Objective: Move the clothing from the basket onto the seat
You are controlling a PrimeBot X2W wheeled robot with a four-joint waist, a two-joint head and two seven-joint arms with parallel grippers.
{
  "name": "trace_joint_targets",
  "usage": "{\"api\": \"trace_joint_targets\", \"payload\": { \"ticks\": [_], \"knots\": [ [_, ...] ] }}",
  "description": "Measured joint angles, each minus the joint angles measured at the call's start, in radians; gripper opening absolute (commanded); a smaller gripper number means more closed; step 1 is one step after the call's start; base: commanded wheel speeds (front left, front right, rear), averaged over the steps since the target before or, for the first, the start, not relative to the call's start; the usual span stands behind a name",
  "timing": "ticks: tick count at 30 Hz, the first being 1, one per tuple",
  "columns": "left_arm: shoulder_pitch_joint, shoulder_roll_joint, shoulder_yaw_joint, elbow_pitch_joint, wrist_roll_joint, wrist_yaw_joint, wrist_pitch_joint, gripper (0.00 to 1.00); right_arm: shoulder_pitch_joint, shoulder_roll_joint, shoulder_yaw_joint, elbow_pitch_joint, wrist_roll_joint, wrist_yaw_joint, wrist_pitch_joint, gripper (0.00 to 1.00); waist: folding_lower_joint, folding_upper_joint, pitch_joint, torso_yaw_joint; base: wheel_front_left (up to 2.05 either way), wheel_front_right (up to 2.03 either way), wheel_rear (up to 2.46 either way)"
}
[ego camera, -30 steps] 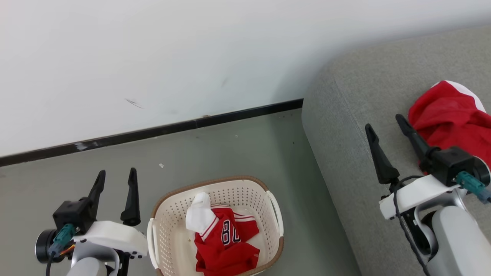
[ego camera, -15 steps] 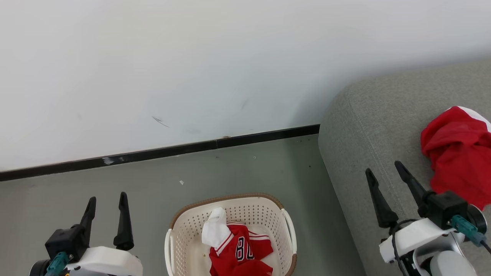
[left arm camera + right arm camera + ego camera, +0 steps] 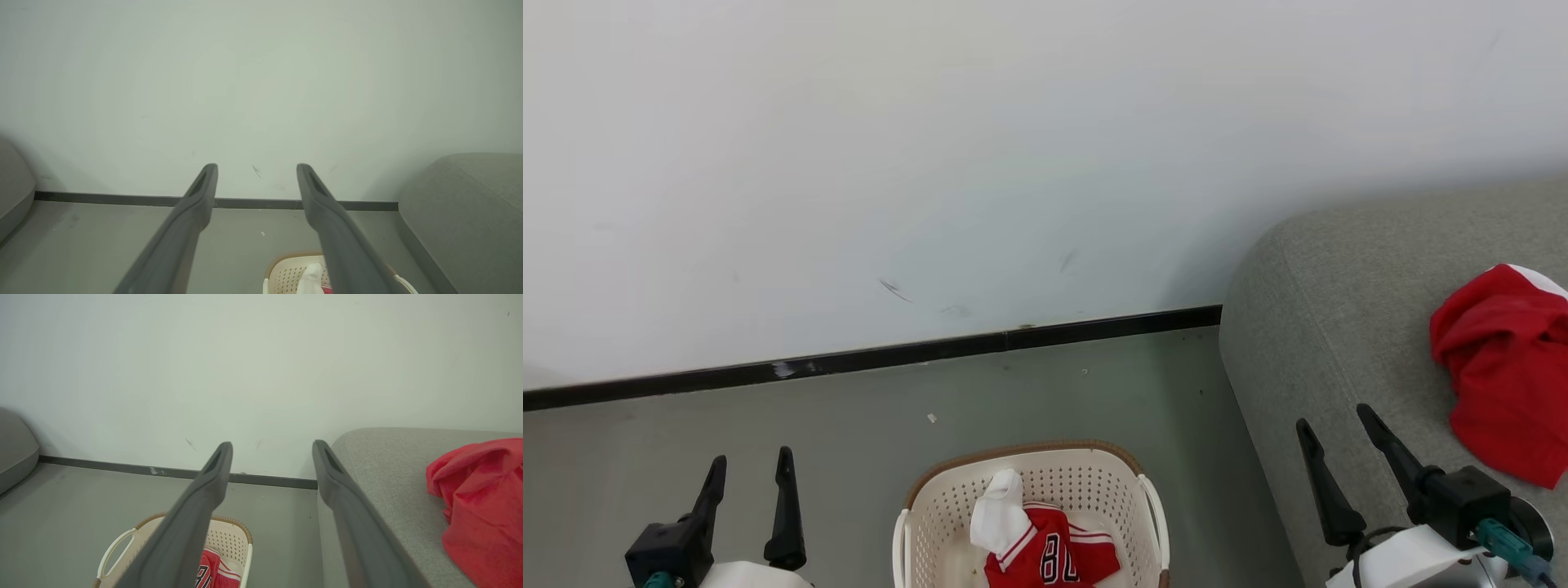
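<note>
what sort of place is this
Likely a living room, or a mock-up of one: a grey upholstered sofa, a laundry basket on the bare grey floor, and a plain white wall with dark skirting.

White wall [image 3: 931, 122] w/ scuff [image 3: 894, 290]; black baseboard [image 3: 890, 355]; grey floor [image 3: 809, 433] w/ white scrap [image 3: 931, 418].

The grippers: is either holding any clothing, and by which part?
Nothing is held: the left gripper and the right gripper both stand open and empty.

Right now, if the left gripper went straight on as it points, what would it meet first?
Likely the wall, near the skirting; the way from the left gripper looks free. The basket sits below that line.
</note>
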Motion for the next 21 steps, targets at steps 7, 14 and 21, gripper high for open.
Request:
{"api": "trace_joint_targets", "payload": {
  "ticks": [7,14,21],
  "knots": [
    [0.031,-0.002,0.006,-0.001,0.0,-0.001,0.0,1.0,0.04,0.008,0.002,-0.027,0.0,0.0,0.0,1.0,0.0,0.0,-0.012,0.003,0.0,0.0,0.0],
    [0.038,-0.004,0.011,-0.008,0.007,-0.006,0.0,1.0,0.051,0.014,-0.004,-0.051,0.0,0.0,0.0,1.0,0.0,0.0,-0.005,0.001,0.0,0.0,0.0],
    [0.039,-0.005,0.016,-0.017,0.011,-0.007,0.0,1.0,0.063,0.015,-0.006,-0.072,0.0,0.0,0.0,1.0,0.0,0.0,0.009,-0.001,0.0,0.0,0.0]
  ]
}}
